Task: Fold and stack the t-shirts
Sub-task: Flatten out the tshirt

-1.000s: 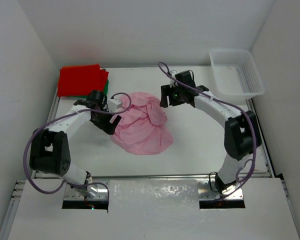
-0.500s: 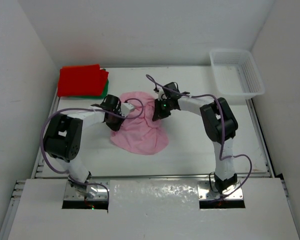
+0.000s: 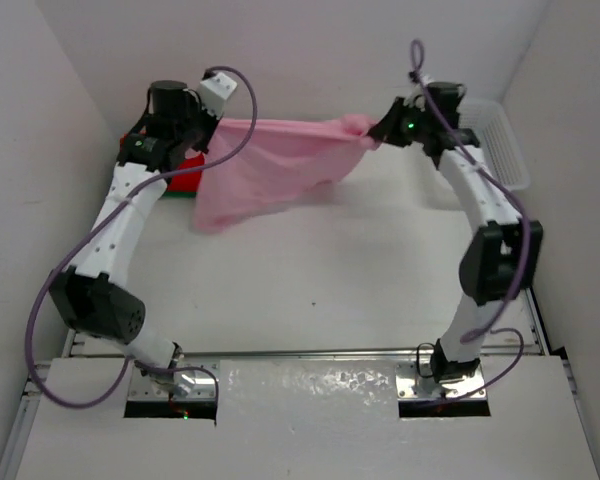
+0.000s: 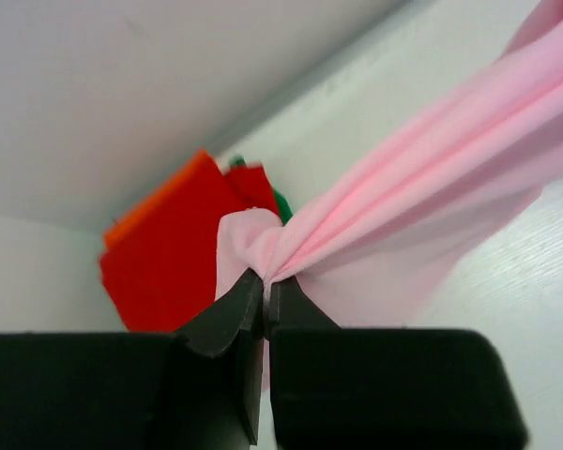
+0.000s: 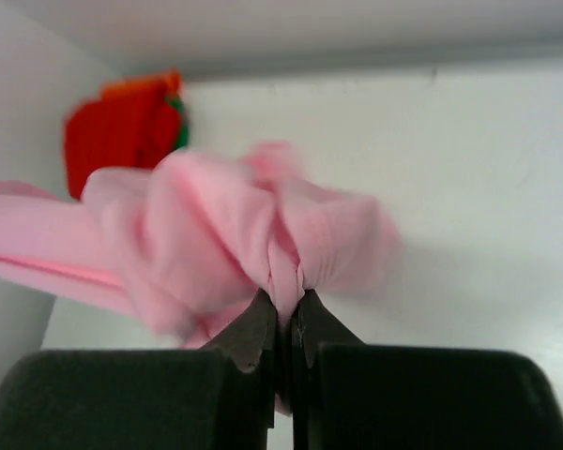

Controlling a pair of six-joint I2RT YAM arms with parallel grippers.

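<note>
Pink t-shirt (image 3: 270,165) hangs stretched above the far side of the table (image 3: 360,270), between my left gripper (image 4: 265,289) and right gripper (image 5: 283,314), each clamped on a bunched edge. To lay it flat I should lower both pinches level and evenly, trailing hem touching first.

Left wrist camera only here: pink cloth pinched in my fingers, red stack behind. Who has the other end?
Observer: The right gripper is shut on the other end of the pink t-shirt, cloth bunched at its tips.
Operator: Is it lifted?
Observer: Yes, stretched in the air between the left gripper and the right one; its loose part sags lowest toward the left side.
Operator: Anything near the right arm?
Observer: A white basket at the far right, partly hidden by that arm.
</note>
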